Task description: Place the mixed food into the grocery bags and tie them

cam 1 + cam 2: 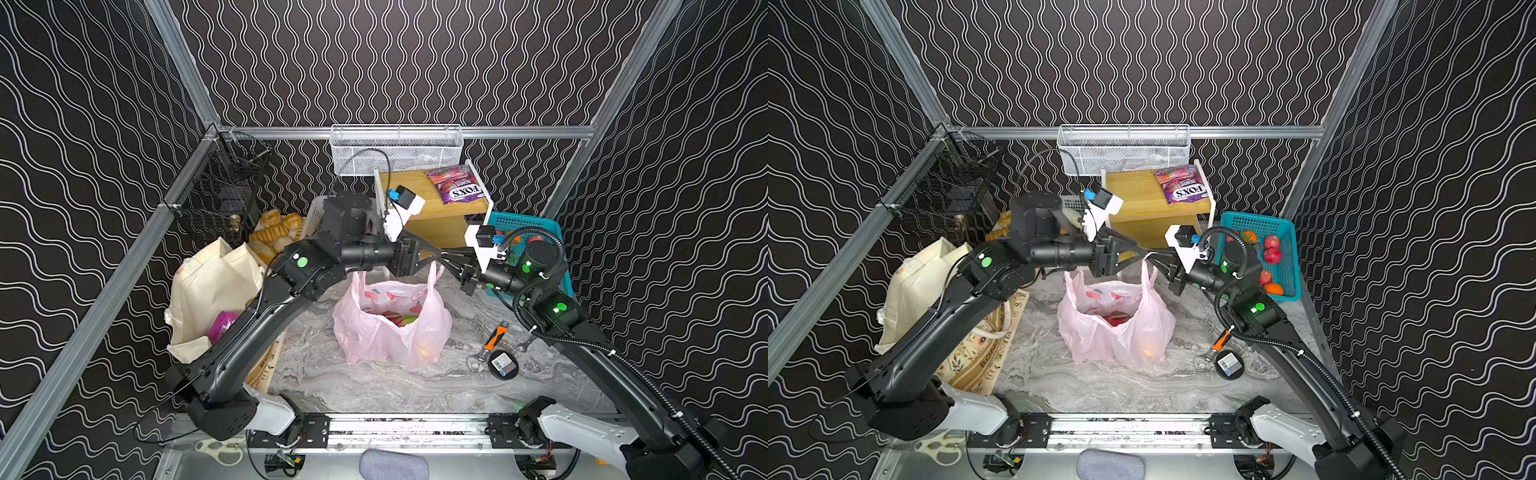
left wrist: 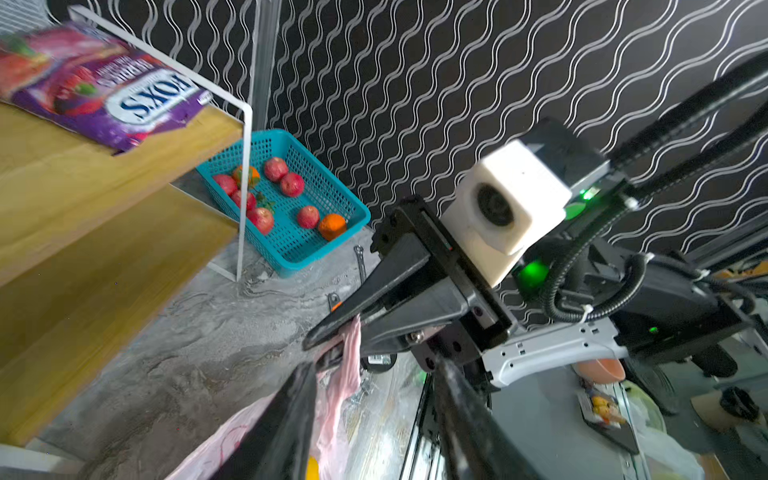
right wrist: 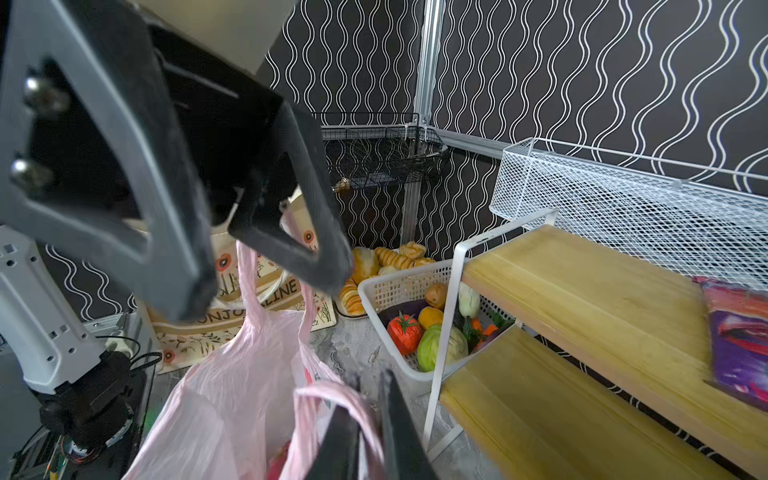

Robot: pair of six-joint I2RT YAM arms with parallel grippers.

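Fingers of the right gripper [image 2: 336,337] pinch a handle of the thin translucent pink plastic carrier bag [image 1: 374,336]; those of the left gripper [image 3: 266,286] stand apart, a handle between them. The bag sits on the grey marbled tabletop [image 1: 374,386], holding red and green toy food [image 1: 401,320]; the cream canvas tote [image 1: 212,286] holds a magenta foil pouch [image 1: 222,324].
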